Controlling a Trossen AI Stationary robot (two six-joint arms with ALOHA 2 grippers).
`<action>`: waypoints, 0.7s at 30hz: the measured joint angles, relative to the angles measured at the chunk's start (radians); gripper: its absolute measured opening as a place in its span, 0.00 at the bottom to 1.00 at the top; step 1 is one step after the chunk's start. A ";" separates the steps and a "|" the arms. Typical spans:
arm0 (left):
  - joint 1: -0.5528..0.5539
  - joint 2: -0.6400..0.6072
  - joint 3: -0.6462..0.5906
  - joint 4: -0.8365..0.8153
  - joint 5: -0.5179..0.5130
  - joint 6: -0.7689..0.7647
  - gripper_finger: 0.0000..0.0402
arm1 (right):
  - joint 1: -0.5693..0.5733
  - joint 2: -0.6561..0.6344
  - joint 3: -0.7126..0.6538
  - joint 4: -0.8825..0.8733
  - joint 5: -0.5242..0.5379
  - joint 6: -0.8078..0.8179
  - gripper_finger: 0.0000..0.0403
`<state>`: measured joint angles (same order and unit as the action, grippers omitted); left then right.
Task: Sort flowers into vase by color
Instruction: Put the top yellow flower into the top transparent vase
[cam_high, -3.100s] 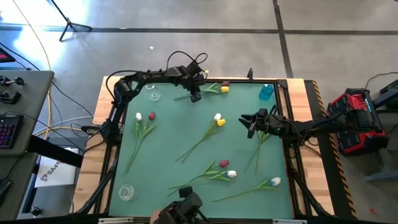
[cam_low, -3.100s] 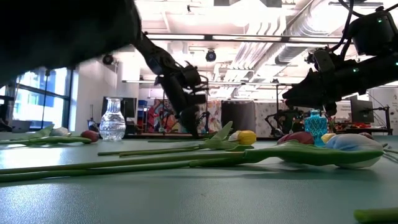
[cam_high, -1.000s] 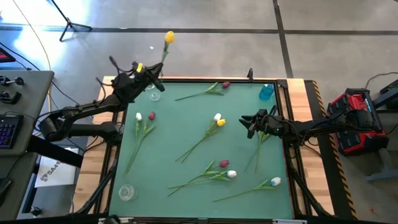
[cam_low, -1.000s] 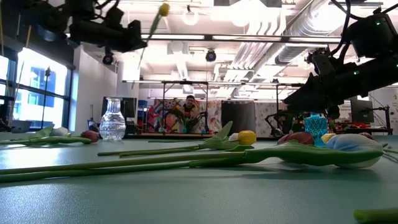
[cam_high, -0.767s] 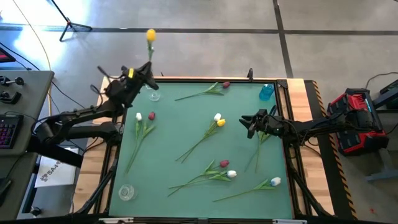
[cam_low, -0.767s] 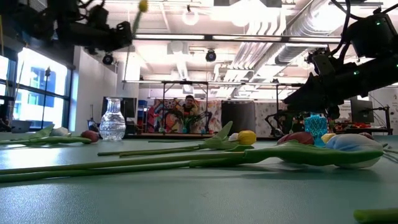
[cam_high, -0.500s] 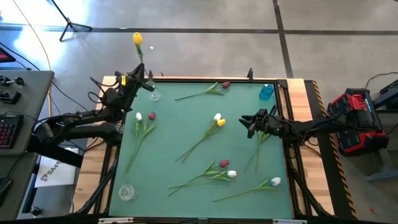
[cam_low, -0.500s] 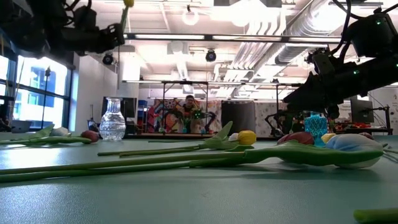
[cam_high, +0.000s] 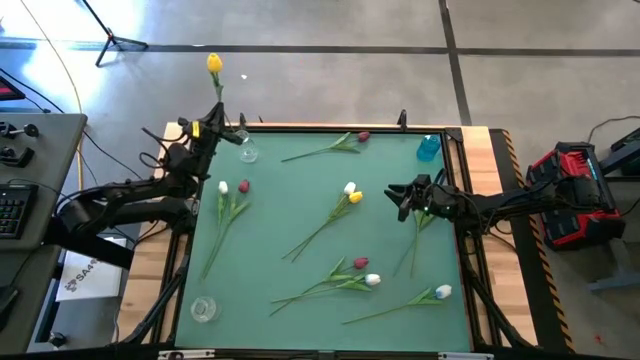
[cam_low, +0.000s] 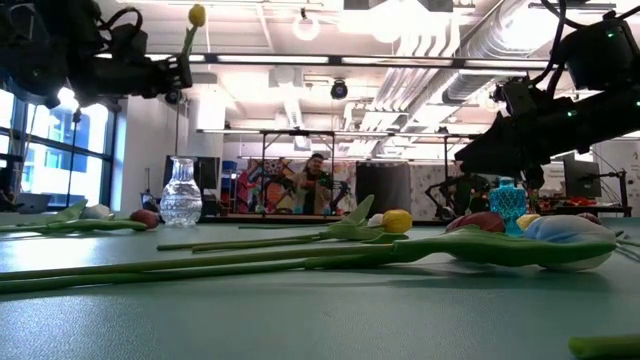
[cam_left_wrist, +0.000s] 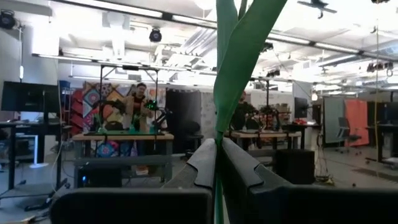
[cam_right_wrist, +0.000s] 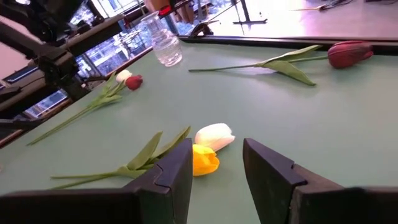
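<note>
A: High view? Where is the left end effector (cam_high: 207, 128)?
B: Over the surface's (cam_high: 300, 200) far-left corner, clamped on a yellow tulip (cam_high: 214, 64), head up past the edge. Clear vase (cam_high: 246, 151) just beside it. Right end effector (cam_high: 398, 196) hovers near the right side by the white/yellow tulip pair (cam_high: 351, 193). Blue vase (cam_high: 429, 147) at far right, another clear vase (cam_high: 203, 309) at near left. Other tulips lie flat across the surface.

A: Low view?
B: The left end effector (cam_low: 180, 72) sits high, stem upright, yellow head (cam_low: 196, 14) on top. Clear vase (cam_low: 181, 193) stands below it. A person shows far back in the room.

A: Left wrist?
B: Fingers (cam_left_wrist: 202, 163) pinched tight on the green stem (cam_left_wrist: 227, 74), which runs up between them.

A: Right wrist?
B: Fingers (cam_right_wrist: 171, 171) stand partly apart, holding nothing, with the white and yellow heads (cam_right_wrist: 208, 148) on the surface just ahead. A dark red tulip (cam_right_wrist: 348, 53) lies farther off.
</note>
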<state>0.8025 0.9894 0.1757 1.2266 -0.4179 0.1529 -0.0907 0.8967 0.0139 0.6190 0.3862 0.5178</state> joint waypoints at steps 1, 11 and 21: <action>0.007 0.008 0.000 -0.001 0.006 -0.010 0.00 | 0.000 0.000 0.000 0.000 0.006 0.000 0.32; 0.036 0.144 0.000 0.060 0.087 -0.045 0.00 | 0.000 0.000 0.000 0.009 0.031 -0.002 0.32; 0.036 0.201 0.000 0.047 0.081 -0.074 0.08 | 0.000 0.000 0.000 0.008 0.031 -0.024 0.32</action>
<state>0.8387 1.1903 0.1757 1.2738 -0.3371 0.0791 -0.0910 0.8964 0.0139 0.6270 0.4168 0.4943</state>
